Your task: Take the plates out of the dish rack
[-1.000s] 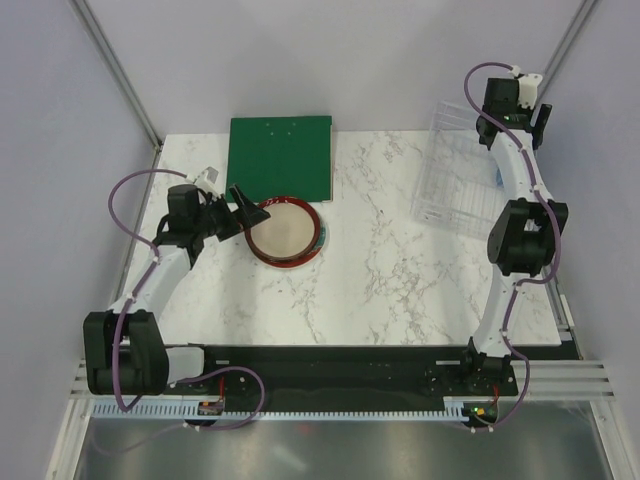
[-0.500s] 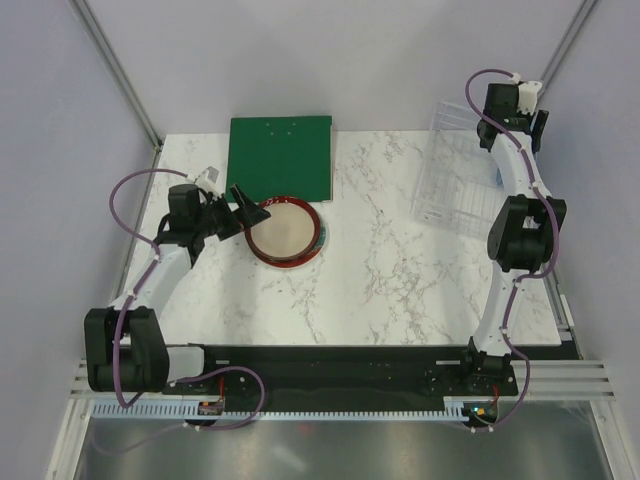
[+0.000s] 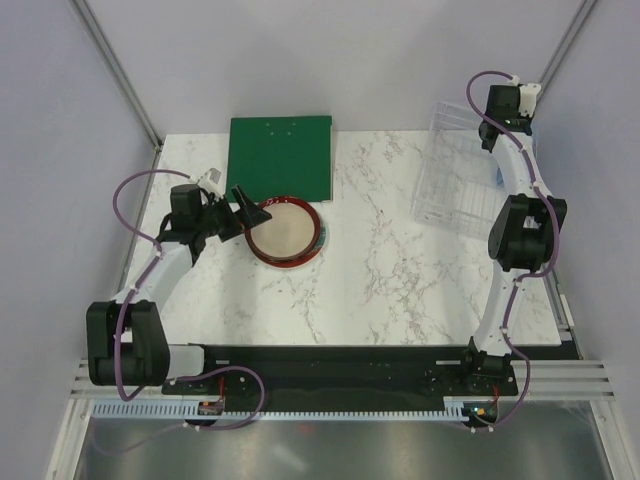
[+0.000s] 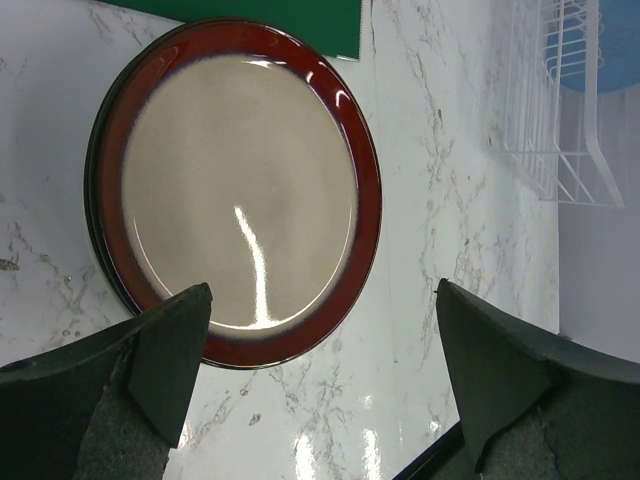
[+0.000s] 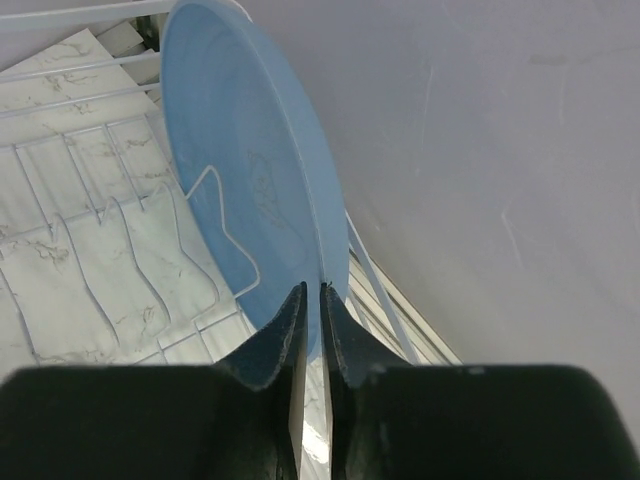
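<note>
A light blue plate [image 5: 250,170] stands on edge in the clear dish rack [image 3: 455,185] at the back right. My right gripper [image 5: 321,290] is shut on this plate's rim, one finger on each face. A dark red-rimmed plate with a beige centre [image 3: 287,232] lies flat on the table left of centre, and a darker rim shows under its left edge [image 4: 97,200]. Over its left edge, my left gripper [image 4: 322,290] hovers open and holds nothing. In the top view the right wrist [image 3: 505,110] hides most of the blue plate.
A flat green square board [image 3: 280,157] lies behind the red-rimmed plate, touching or slightly under it. The rack's thin wire dividers [image 5: 90,250] stand left of the blue plate. The booth's wall [image 5: 500,150] is close on the plate's right.
The right gripper's jaws have closed from wide apart onto the blue plate's rim. The left arm has barely moved.
</note>
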Controlling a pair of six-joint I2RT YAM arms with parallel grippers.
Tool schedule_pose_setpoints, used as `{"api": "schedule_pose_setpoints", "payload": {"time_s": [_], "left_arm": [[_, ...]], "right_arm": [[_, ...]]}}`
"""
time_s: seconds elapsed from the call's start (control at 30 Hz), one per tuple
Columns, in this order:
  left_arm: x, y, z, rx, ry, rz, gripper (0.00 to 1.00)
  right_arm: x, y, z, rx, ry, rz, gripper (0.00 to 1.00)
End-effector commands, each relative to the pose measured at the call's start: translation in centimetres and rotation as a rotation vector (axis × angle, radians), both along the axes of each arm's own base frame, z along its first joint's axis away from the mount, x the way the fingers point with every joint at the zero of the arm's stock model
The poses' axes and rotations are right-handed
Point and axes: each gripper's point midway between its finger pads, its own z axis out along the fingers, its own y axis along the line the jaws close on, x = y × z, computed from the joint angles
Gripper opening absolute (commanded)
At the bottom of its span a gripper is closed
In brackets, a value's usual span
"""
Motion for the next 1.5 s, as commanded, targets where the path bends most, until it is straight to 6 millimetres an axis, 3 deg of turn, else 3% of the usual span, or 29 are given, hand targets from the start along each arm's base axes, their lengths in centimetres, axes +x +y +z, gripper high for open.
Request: {"api": "schedule_pose_setpoints", "payload": {"time_s": [0.0, 0.1, 0.17, 0.2, 0.3, 0.63, 0.8, 0.93, 0.97, 1.07, 1.17, 1.2, 1.37, 1.47], "left_arm": [[1.1, -0.3, 1.8, 0.012, -0.085, -0.046, 1.00], [1.1, -0.3, 1.9, 0.012, -0.089, -0.046, 1.00], [1.2, -0.3, 1.9, 0.012, -0.091, -0.046, 1.00], [1.2, -0.3, 1.9, 0.012, -0.091, -0.046, 1.00], [1.2, -0.3, 1.7, 0.011, -0.085, -0.048, 1.00], [0.8, -0.3, 0.9, 0.007, -0.080, -0.040, 1.00], [1.0, -0.5, 0.1, -0.003, -0.070, -0.057, 0.98], [1.3, -0.7, -0.3, -0.007, -0.060, -0.069, 0.99], [1.3, -0.8, -0.3, -0.010, -0.061, -0.076, 0.99], [1.4, -1.0, -0.4, -0.019, -0.058, -0.087, 0.99], [1.4, -0.9, -0.5, -0.016, -0.061, -0.087, 0.99], [1.4, -0.9, -0.5, -0.017, -0.060, -0.087, 0.99], [1.4, -1.0, -0.9, -0.018, -0.053, -0.090, 1.00], [1.4, -1.0, -1.0, -0.019, -0.052, -0.091, 1.00]], "right_arm": [[0.8, 0.2, -0.1, 0.025, -0.027, 0.023, 0.13], [0.8, 0.3, -0.4, 0.026, -0.017, 0.027, 0.17], [0.8, 0.2, -0.8, 0.024, -0.009, 0.022, 0.12], [0.9, 0.3, -1.0, 0.025, -0.007, 0.023, 0.03], [0.9, 0.4, -1.1, 0.035, -0.009, 0.030, 0.00], [0.9, 1.2, 4.4, 0.021, -0.111, 0.089, 0.00], [0.6, 1.2, 4.8, 0.018, -0.114, 0.083, 0.00], [0.9, 1.3, 4.0, 0.021, -0.098, 0.090, 0.00], [0.8, 1.3, 3.8, 0.013, -0.084, 0.083, 0.02], [0.5, 0.9, 3.2, -0.012, -0.060, 0.049, 0.36], [0.4, 0.5, 3.1, -0.028, -0.052, 0.032, 0.49], [0.3, 0.4, 3.3, -0.034, -0.053, 0.026, 0.62], [0.4, -0.1, 3.6, -0.069, -0.048, 0.002, 0.65], [0.3, -0.5, 2.7, -0.083, -0.023, -0.014, 0.65]]}}
